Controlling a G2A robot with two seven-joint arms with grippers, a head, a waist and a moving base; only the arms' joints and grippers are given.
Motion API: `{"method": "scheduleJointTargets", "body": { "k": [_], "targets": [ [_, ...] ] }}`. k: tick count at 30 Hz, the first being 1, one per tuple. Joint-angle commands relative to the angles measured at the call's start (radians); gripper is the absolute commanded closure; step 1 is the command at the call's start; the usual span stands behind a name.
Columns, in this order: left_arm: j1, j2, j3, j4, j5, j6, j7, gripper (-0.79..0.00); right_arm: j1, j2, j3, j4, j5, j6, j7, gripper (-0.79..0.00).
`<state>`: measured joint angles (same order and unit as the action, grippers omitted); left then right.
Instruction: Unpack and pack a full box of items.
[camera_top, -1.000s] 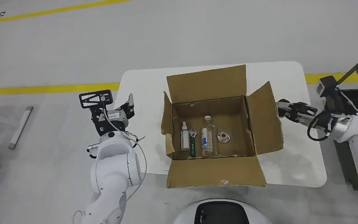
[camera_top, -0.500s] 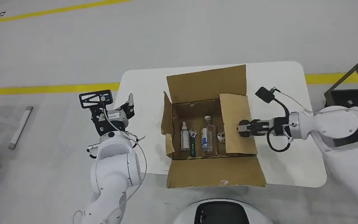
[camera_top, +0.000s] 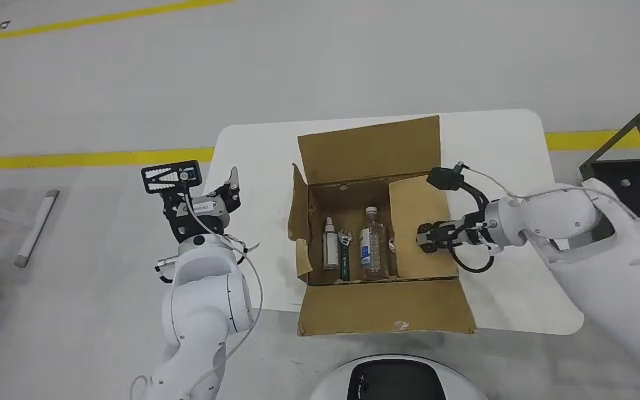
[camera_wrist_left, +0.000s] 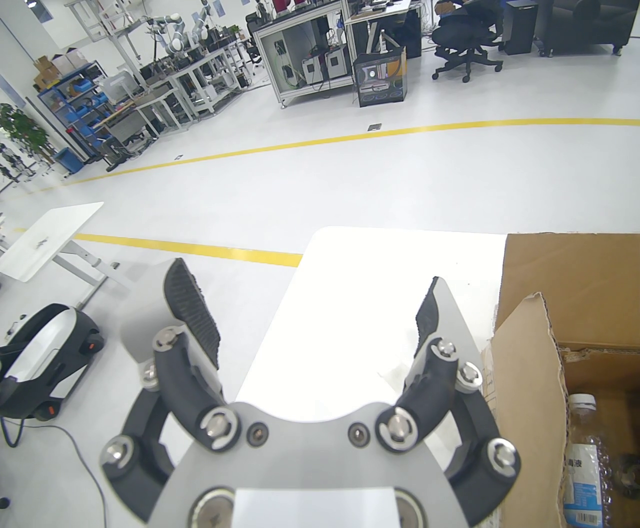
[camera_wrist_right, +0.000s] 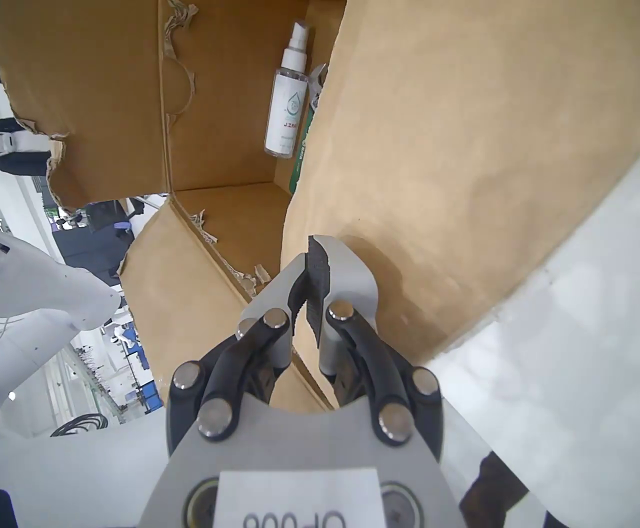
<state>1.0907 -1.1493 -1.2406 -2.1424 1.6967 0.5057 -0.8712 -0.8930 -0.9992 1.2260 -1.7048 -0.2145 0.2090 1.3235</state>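
Flap (camera_top: 410, 212) further inward, pushed by right tool (camera_wrist_right: 306, 272)

- cardboard box (camera_top: 375, 150): was plain brown on flaps, walls and floor.
- spray bottle (camera_wrist_right: 286, 107): was clear, with a white cap and a white label bearing a teal drop mark.
- water bottle (camera_top: 371, 248): was clear, with a white cap and a blue-and-white label.
- wrench (camera_top: 345, 258): had a green handle and a silver head.
- left gripper (camera_wrist_left: 305, 280): had silver plates, black links and black ribbed pads.
- right gripper (camera_wrist_right: 315, 260): was the same silver and black.
- left arm (camera_top: 205, 300), right arm (camera_top: 560, 215): were white.
- table (camera_top: 500, 140): was white.
- floor (camera_top: 300, 60): was pale grey, crossed by yellow lines (camera_top: 100, 158).
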Motion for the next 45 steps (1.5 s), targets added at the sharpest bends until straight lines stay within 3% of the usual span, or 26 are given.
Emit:
{"method": "scheduleJointTargets", "body": {
  "k": [1,7,10,16,28,31,40,42,45],
  "targets": [
    [0.0,0.0,0.0,0.0,0.0,0.0,0.0,-0.785,0.0,0.001,0.016,-0.009,0.021,-0.003,-0.018,0.0],
    [0.02,-0.008,-0.038,-0.003,-0.106,-0.014,0.005,-0.785,-0.053,0.015,0.202,-0.069,0.163,-0.067,-0.169,0.0],
    [0.027,-0.011,-0.057,-0.003,-0.122,-0.032,0.012,-0.785,-0.148,0.029,0.34,-0.153,0.088,-0.041,-0.332,0.0],
    [0.037,-0.019,-0.068,-0.007,-0.138,-0.059,0.029,-0.785,-0.339,0.036,0.498,-0.302,0.009,0.024,-0.508,0.0],
    [0.037,-0.023,-0.067,-0.009,-0.175,-0.069,0.001,-0.785,-0.344,0.035,0.498,-0.301,-0.002,0.02,-0.525,0.0],
    [0.037,-0.023,-0.067,-0.009,-0.175,-0.069,0.001,-0.785,-0.379,0.03,0.494,-0.3,-0.044,0.029,-0.641,0.0],
    [0.037,-0.023,-0.067,-0.009,-0.175,-0.069,0.001,-0.785,-0.451,0.03,0.428,-0.337,-0.499,-0.08,-0.976,0.0],
    [0.055,-0.024,-0.068,-0.008,-0.193,-0.1,0.049,-0.785,-0.463,0.028,0.411,-0.338,-0.578,-0.067,-1.017,0.0],
    [0.08,-0.023,-0.064,-0.004,-0.197,-0.19,0.154,-0.773,-0.469,0.022,0.396,-0.338,-0.578,-0.037,-1.04,0.0]
  ]
}}
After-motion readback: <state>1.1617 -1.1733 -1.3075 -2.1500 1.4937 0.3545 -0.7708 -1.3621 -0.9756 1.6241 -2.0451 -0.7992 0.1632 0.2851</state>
